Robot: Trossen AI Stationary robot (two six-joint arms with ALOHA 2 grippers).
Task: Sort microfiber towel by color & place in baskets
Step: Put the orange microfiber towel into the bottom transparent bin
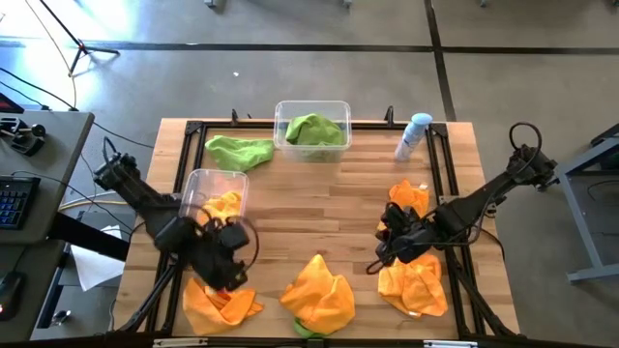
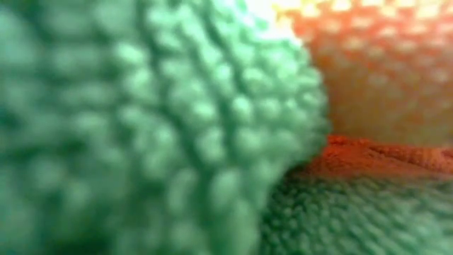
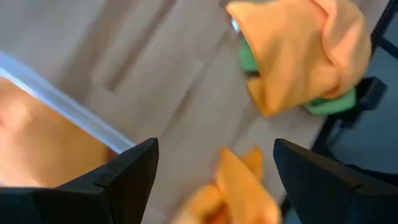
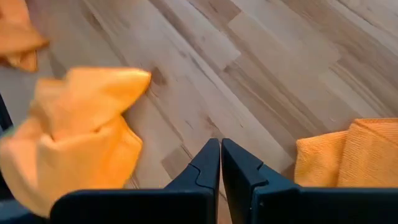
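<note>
My left gripper [image 1: 230,275] [image 3: 214,149] is open over the table's near left. Its fingers stand on either side of a crumpled orange towel [image 1: 221,300] [image 3: 239,193] that lies below them. Beside it the left clear basket [image 1: 215,191] [image 3: 56,99] holds an orange towel. The far basket [image 1: 311,129] holds a green one. My right gripper [image 1: 384,253] [image 4: 220,146] is shut on nothing over bare wood, between the middle orange towel [image 1: 319,293] [image 4: 74,134] and another orange towel [image 1: 413,288] [image 4: 348,155]. A further orange towel [image 1: 409,196] and a green one [image 1: 239,151] lie on the table.
A pale blue-capped spray bottle [image 1: 414,135] lies at the far right. A green towel [image 1: 305,329] [image 3: 249,59] peeks from under the middle orange one. Green and orange cloth [image 2: 163,120] fills the low view right at the camera. A black frame runs along the table's edges.
</note>
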